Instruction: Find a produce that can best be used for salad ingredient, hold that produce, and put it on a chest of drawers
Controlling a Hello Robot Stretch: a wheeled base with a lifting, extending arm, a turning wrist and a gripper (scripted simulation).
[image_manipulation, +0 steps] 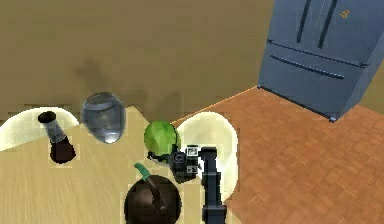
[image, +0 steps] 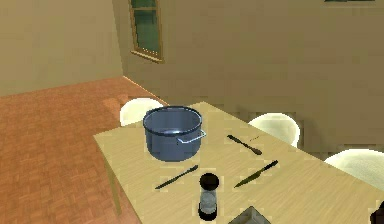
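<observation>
At the far edge of the table (image_manipulation: 60, 190) in the arm side view, just beside a white chair (image_manipulation: 224, 140): green produce (image_manipulation: 158, 137), rounded, resting on the wood. Judged from shape and colour to be a head of lettuce or similar salad green.

**Gripper status**
- Located at the end of the arm (image_manipulation: 211, 190): gripper (image_manipulation: 177, 158), immediately right of and below the green produce as pictured.
- Cannot tell finger spacing.
- Cannot tell whether anything is held, since the produce sits on the table at the far end of the fingers.
- Cannot tell contact from mere closeness.

**Handling, as a judgement**
- Expect low weight and a soft, springy body.
- Expect bruising under hard pressure.
- Expect little slipperiness but a readiness to roll on the flat top.
- Take hold across the widest middle, from the side, with light force.

**Orientation**
- Near-spherical; no clear long axis.
- No stem end or pointing direction discernible.
- Treat any side approach as equivalent.

**Nearby obstacles**
- Near the front: dark round vessel (image_manipulation: 150, 203) with a curved stem.
- Further left: clear glass jar (image_manipulation: 103, 117) and dark grinder (image_manipulation: 59, 138), well apart from the produce.
</observation>
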